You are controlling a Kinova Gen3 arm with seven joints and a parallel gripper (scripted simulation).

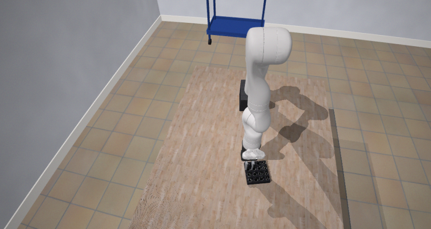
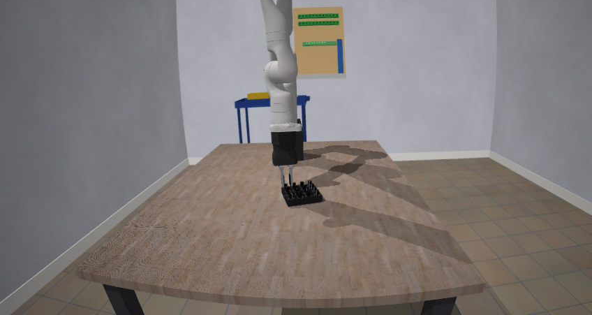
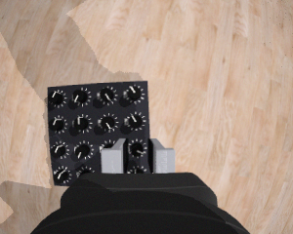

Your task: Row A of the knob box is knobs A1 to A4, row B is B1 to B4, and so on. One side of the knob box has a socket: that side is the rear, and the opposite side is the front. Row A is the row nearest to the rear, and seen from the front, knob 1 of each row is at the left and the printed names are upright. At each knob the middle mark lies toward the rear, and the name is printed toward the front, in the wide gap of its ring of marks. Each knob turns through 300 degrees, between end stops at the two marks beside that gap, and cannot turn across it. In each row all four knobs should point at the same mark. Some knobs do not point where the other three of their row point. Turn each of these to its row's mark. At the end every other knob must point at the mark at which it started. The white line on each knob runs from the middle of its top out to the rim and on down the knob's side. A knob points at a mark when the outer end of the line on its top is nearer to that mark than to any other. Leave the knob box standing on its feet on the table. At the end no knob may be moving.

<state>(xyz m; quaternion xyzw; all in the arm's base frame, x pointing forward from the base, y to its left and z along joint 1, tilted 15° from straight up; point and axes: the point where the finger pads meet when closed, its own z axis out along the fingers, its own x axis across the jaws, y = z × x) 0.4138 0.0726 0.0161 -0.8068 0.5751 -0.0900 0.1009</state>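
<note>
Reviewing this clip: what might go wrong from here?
The tool stands open around one knob near the edge of the knob box. Knobs are packed closely, so a finger could nudge a neighbour off its mark. If the fingers close off-centre, they might shift the box, which no clamp visibly holds.
</note>
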